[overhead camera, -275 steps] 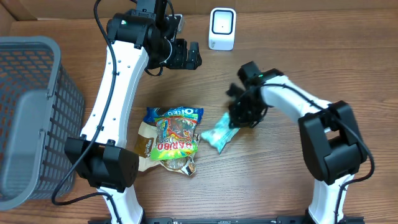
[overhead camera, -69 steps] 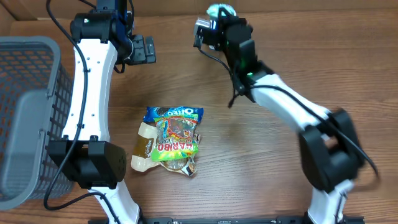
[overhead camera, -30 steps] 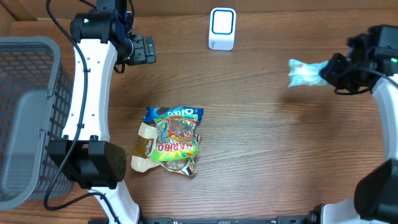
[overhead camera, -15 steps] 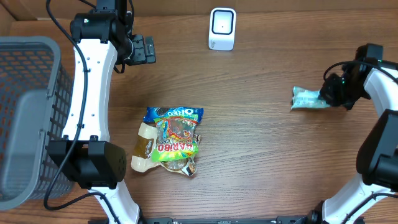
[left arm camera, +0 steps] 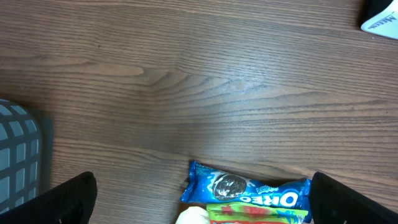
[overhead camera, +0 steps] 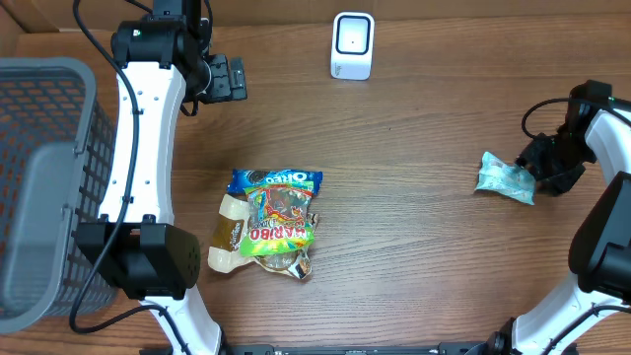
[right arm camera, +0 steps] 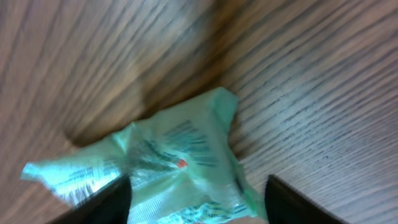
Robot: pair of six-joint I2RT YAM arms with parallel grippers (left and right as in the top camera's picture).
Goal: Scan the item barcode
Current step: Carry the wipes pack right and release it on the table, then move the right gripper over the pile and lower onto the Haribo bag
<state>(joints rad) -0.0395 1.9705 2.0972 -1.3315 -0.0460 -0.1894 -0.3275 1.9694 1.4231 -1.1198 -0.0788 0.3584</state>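
Observation:
A crumpled pale green packet (overhead camera: 505, 178) lies on the wooden table at the far right, printed lines showing on its wrapper (right arm camera: 174, 155). My right gripper (overhead camera: 545, 168) sits at its right end, open, with a dark finger on either side of the packet (right arm camera: 199, 199) and neither one pinching it. The white barcode scanner (overhead camera: 352, 44) stands at the back centre, well to the left of the packet. My left gripper (overhead camera: 228, 80) hangs open at the back left, high above the table, with nothing between its fingers (left arm camera: 205, 202).
A pile of snack packs lies left of centre: a green Haribo bag on top of a blue Oreo pack and others. A grey mesh basket (overhead camera: 49, 187) stands at the left edge. The scanner's corner (left arm camera: 380, 20) shows in the left wrist view.
My right gripper came down and toward the near right with the green packet, set it on the table and opened off it. The left arm has moved to the left.

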